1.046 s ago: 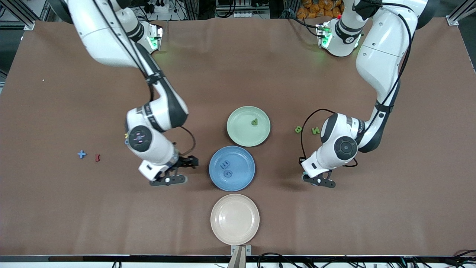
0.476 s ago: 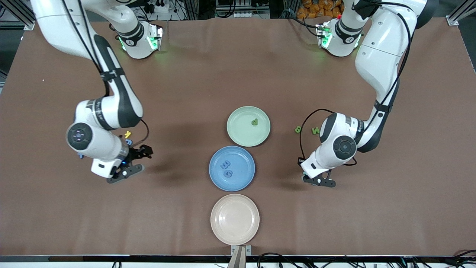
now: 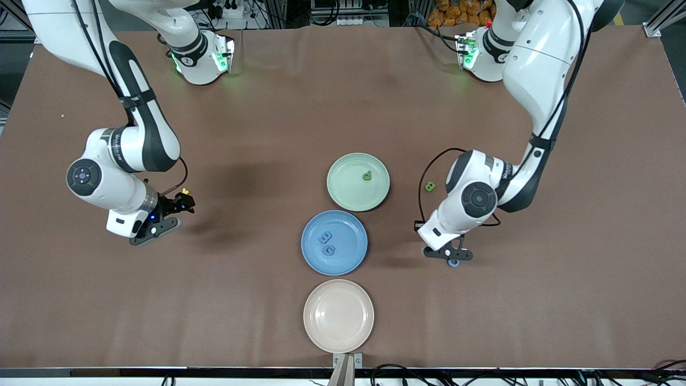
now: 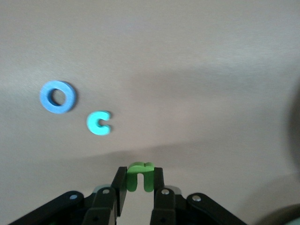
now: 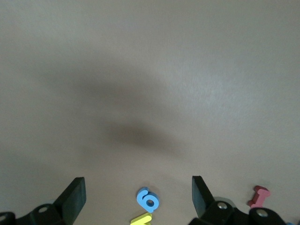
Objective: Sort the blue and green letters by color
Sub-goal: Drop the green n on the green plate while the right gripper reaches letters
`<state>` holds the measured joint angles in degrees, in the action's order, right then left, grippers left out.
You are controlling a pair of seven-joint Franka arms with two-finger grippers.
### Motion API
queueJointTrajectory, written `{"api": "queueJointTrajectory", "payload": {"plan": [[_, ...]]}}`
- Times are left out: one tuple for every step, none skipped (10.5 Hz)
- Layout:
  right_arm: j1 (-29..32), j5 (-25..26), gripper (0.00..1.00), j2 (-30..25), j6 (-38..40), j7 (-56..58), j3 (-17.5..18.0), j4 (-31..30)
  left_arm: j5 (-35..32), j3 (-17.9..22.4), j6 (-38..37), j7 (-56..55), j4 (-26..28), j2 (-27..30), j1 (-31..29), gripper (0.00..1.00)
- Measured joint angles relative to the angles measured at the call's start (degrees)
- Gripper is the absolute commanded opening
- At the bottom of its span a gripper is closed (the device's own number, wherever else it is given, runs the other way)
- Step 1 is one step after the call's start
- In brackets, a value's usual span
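One green n sits clamped in the left pincer.

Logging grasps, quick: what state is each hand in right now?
Left hand: shut on a green letter, above the table.
Right hand: open, holding nothing, above a blue 6.

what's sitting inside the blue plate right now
Two blue letters lie inside the blue plate, flat and side by side near its middle. Nothing covers the plate, so its whole inside shows, and no green piece is in it.
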<state>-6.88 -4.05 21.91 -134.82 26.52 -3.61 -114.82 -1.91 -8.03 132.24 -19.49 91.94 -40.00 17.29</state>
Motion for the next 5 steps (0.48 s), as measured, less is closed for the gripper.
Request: {"api": "queueJointTrajectory", "payload": {"plan": [[0.48,0.00,1.00,-0.31,-2.97,0.88,-0.01,-2.86,0.01,-0.05,-0.49,-2.89,0.01,0.37,1.33,0.00],[0.72,0.00,1.00,-0.57,-5.16,1.29,0.00,-5.01,0.01,-0.12,-1.54,-5.85,0.02,0.70,3.02,0.00],[0.84,0.00,1.00,-0.89,-6.71,1.57,0.01,-6.71,0.02,-0.21,-2.96,-9.58,0.01,1.05,5.09,0.00],[1.07,0.00,1.00,-1.15,-8.42,2.00,0.01,-8.30,0.05,-0.54,-4.26,-13.92,0.03,1.34,7.15,0.00],[1.48,0.00,1.00,-1.26,-10.31,2.62,0.01,-9.88,0.06,-0.88,-4.92,-18.40,0.07,1.49,9.53,0.00]]}}
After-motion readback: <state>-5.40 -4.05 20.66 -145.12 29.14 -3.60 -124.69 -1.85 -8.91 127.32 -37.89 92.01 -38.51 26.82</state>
